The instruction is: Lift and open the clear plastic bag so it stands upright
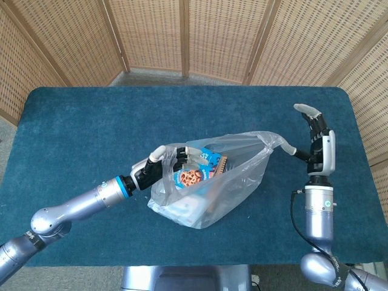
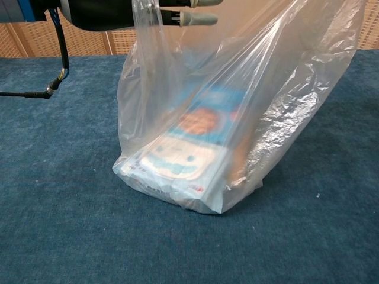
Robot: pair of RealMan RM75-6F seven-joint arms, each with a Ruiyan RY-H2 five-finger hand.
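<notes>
The bag (image 1: 209,182) sits mid-table, thin, limp and slippery, weighted only by the snack packs (image 2: 183,157) in its bottom. My left hand (image 1: 159,167) is open, hooked through its left handle; the right handle hangs on my right thumb, other fingers spread. I judge the handles the only place worth holding; the film would crumple anywhere lower.

Dark blue carpet-like counter (image 1: 79,127) spanning the frame, rounded corners at 11 and 1 o'clock. Woven wicker folding screen (image 1: 182,36) with wooden posts standing behind, from 9 through 12 to 3 o'clock. Thin black cable (image 2: 35,92) hanging from my left arm above the counter, at 9 o'clock in the chest view.
</notes>
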